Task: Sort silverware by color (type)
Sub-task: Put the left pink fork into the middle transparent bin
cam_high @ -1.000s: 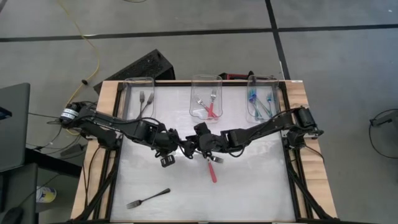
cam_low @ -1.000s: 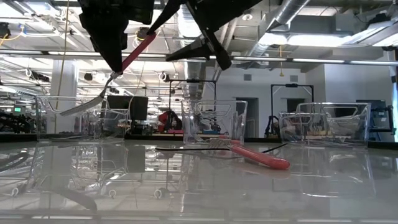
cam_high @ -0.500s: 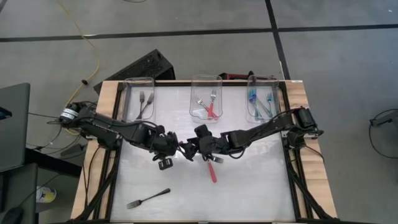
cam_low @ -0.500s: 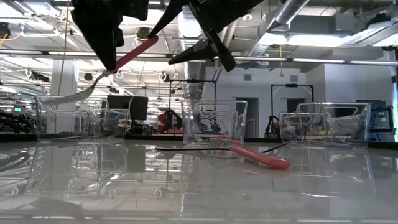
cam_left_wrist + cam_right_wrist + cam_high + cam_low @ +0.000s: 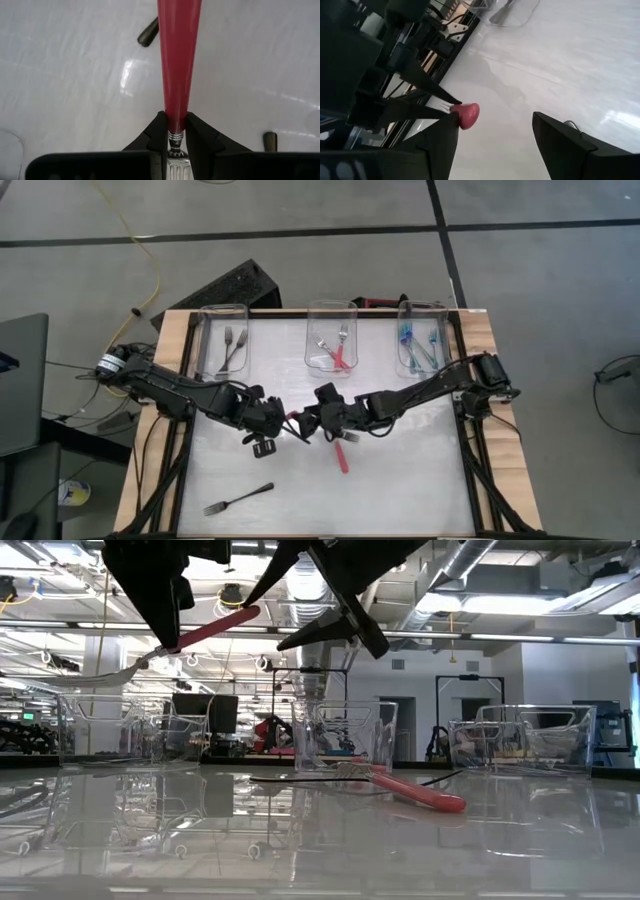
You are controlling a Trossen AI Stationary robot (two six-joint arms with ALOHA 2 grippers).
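— Held where? Red-handled fork [image 5: 178, 60] raised above mid-table, pinched at the neck by the left gripper [image 5: 173, 131], fingers closed on it, tines toward the left arm.

— And the right gripper [image 5: 492, 127]? Spread wide, hovering just beside the handle's free end, holding nothing.

— Other silverware? Second red fork [image 5: 343, 456] flat on the table just below the grippers; dark grey fork [image 5: 238, 499] near the front left. Left bin [image 5: 208, 315] with grey forks, middle bin [image 5: 313, 308] with red ones, right bin [image 5: 404, 308] with teal ones; exact counts hard to tell.

— Surface and room? Glossy white table [image 5: 400, 480] framed in pale wood, mirroring the bins. Grey floor around; beyond, bright ceiling ducts [image 5: 470, 565] and lit shelving [image 5: 30, 730].
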